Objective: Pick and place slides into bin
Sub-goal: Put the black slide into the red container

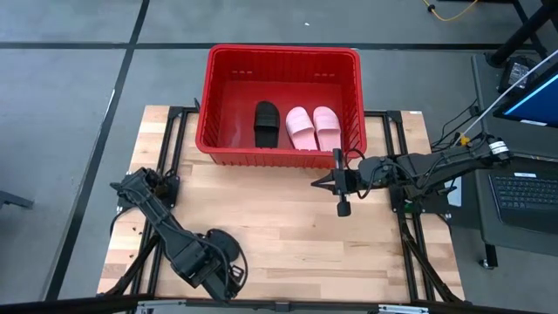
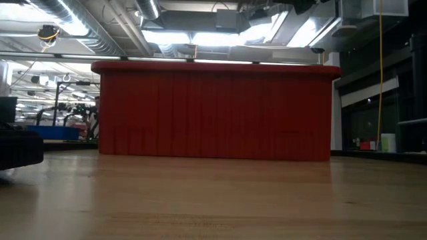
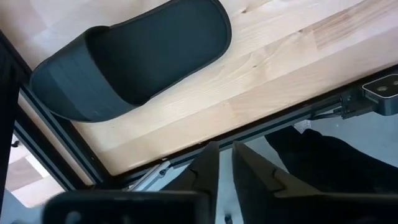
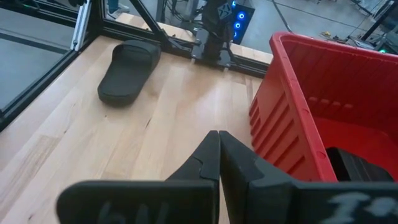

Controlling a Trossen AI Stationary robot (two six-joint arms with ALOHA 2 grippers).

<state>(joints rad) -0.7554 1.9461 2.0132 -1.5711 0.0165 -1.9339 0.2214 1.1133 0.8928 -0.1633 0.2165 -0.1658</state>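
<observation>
Black slide (image 3: 134,59) lies nearest, right under the left wrist camera, flat on the wooden worktop (image 1: 279,227) close to its near edge rail, sole down, strap up. In the right wrist view the same slide (image 4: 127,70) shows by the far corner frame, long axis roughly along the boards; from overhead it is hidden under the left arm. Left gripper (image 3: 225,168) hangs over the worktop close to its near edge, fingers almost pressed together with only a thin gap, holding nothing.

Three more slides are already inside the red bin (image 1: 214,96): second black slide (image 1: 267,123) and the pink pair (image 1: 313,127), side by side on the bin floor, long axes running front to back across the bin. Pink ones touch or nearly touch each other; the black one sits just beside them on the left.

Bin stands at the back edge of the worktop, centered, partly overhanging toward the floor beyond. Low view shows its ribbed front wall (image 2: 213,113) filling the middle.

Right gripper (image 1: 341,183) hovers just in front of the bin's front right corner, fingers pressed together, empty; in its own view (image 4: 219,158) the tips meet over bare wood.

Gray floor with dark tape lines around; a laptop (image 1: 527,196) on a stand at the right; ducts and ceiling lights behind.
</observation>
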